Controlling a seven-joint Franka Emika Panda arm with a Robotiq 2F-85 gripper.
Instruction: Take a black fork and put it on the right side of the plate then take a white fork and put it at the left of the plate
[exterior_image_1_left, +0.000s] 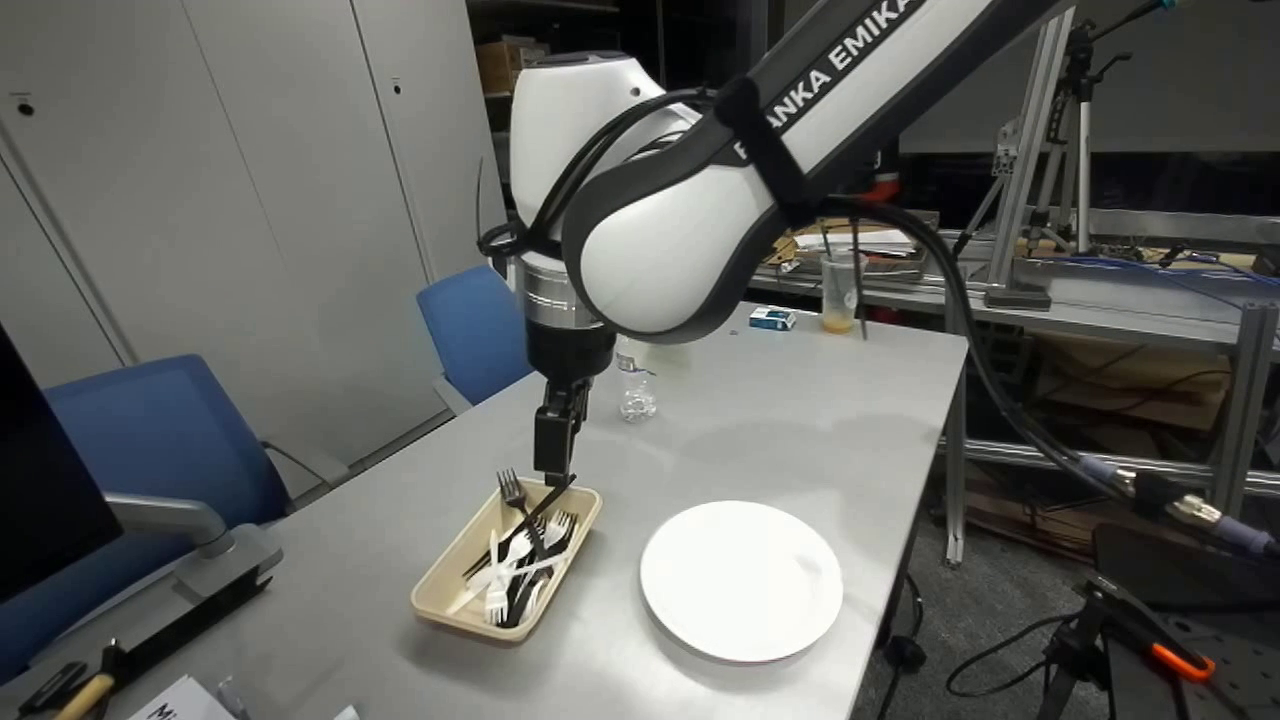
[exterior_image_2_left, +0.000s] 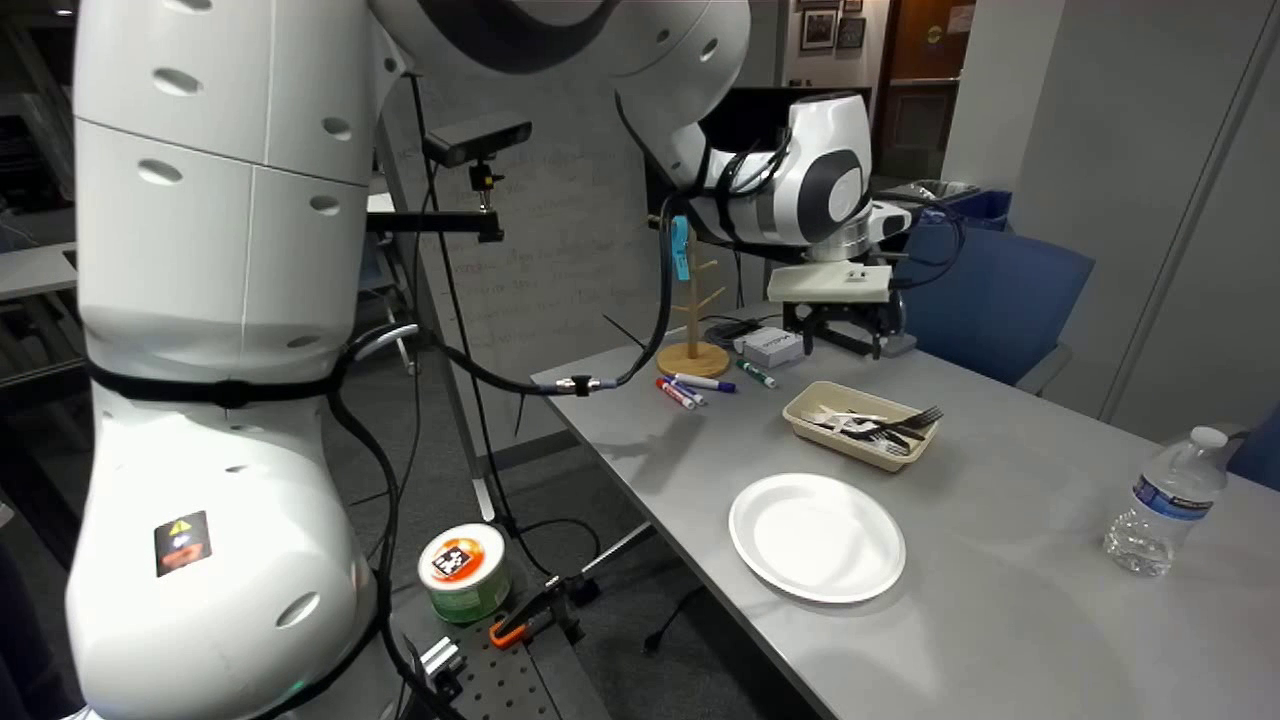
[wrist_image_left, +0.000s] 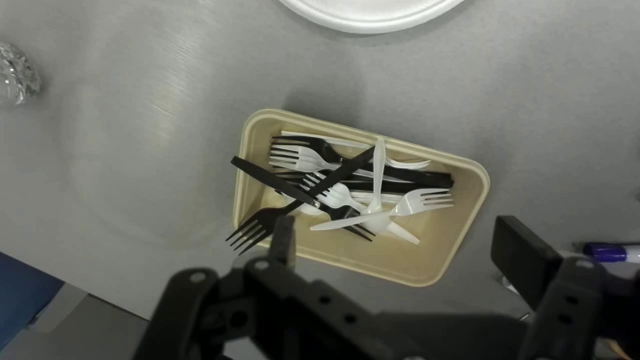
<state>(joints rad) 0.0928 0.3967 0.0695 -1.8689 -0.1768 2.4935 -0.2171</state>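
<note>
1. hanging above the tray (wrist_image_left: 442, 227) and its loose cutlery (wrist_image_left: 337, 194), your gripper (wrist_image_left: 400, 240) points down; an exterior view shows a gap between its tips and the pile.
2. your fingers (wrist_image_left: 522, 260) are spread wide with nothing between them. that looks like readiness: you would want them parted before lowering them astride a thin handle.
3. the tray stands near the plate (exterior_image_1_left: 742, 580), presumably so the carry is short. the plate is probably set out as the reference for both placements.
4. one black fork (wrist_image_left: 337, 175) lies diagonally, tines poking past the tray's corner and handle inside, so the rim is likely propping its head up. another black fork (wrist_image_left: 280, 184) crosses it, its handle end jutting over the short rim. those overhanging ends should be the easiest for you to pinch; which fork you mean to take is not clear.
5. relative to the fingers, both black forks lie lower down and outside the gap. in the wrist view, the first one's tines appear just beside the finger away from the purple marker (wrist_image_left: 607, 252), and its handle runs off toward the plate. you would likely need to shift over and descend.
6. a white fork (wrist_image_left: 407, 204) lies across other pieces in the tray. it comes second, so watch that lifting a black one does not drag it along.
</note>
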